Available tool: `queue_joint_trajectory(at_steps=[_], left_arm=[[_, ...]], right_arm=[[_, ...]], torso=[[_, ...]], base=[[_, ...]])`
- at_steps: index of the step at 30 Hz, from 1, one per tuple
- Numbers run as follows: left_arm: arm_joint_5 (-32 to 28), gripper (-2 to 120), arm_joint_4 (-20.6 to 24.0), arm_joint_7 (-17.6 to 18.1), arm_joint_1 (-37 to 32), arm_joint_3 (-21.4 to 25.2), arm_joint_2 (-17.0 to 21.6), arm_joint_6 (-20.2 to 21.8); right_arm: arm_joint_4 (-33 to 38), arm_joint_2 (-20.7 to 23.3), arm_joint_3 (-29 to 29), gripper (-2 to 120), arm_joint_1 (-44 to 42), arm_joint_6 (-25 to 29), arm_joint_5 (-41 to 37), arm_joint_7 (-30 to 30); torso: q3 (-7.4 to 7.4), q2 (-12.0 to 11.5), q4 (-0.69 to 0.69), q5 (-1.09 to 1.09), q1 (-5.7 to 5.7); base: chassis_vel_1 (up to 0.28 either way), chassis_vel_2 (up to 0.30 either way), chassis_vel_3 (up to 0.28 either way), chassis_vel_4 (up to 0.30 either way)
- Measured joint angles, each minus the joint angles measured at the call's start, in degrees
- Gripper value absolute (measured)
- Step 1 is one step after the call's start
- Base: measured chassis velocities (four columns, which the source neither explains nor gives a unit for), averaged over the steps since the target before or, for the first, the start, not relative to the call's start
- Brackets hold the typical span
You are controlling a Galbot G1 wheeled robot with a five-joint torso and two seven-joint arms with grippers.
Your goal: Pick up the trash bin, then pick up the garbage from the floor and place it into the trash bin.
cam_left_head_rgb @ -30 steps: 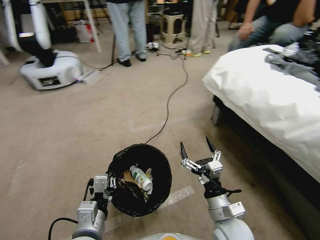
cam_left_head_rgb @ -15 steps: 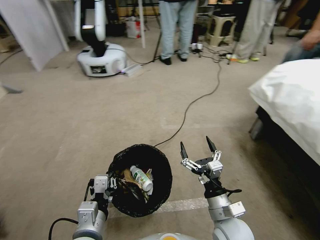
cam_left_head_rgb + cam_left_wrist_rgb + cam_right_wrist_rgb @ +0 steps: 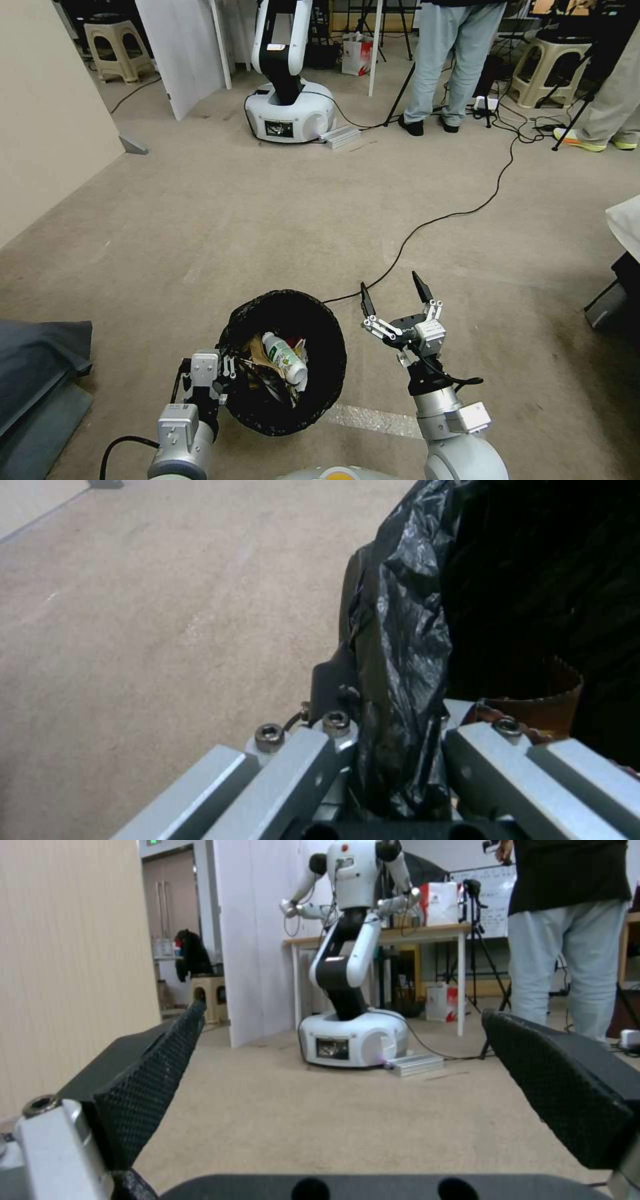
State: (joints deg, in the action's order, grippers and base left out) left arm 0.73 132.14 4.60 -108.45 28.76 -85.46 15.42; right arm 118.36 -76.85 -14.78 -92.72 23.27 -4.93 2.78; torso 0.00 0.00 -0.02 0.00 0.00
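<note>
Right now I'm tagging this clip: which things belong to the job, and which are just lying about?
Job:
- trash bin, rim clamped by left gripper
- bottle and brown paper inside it
- right gripper, open, empty

Lying about:
- black cable
- other white robot
- stools

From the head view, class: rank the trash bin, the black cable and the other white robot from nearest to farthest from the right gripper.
1. Trash bin, just to the right gripper's left, held by the left gripper.
2. Black cable, on the floor ahead.
3. White robot, far ahead, toward the left.
</note>
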Motion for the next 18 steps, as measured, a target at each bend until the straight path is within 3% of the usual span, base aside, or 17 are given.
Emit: queue_joint_trajectory(at_steps=[18], left_arm=[[0.2, 1, -0.1, -1.1, -0.7, -1.7, 0.3, -0.2]], right_arm=[[0.1, -0.2, 0.0, 100, 0.4, -0.2, 0.0, 0.1]], torso=[[0.00, 0.0, 0.02, 0.00, 0.00]], base=[[0.000, 0.000, 0.000, 0.000]])
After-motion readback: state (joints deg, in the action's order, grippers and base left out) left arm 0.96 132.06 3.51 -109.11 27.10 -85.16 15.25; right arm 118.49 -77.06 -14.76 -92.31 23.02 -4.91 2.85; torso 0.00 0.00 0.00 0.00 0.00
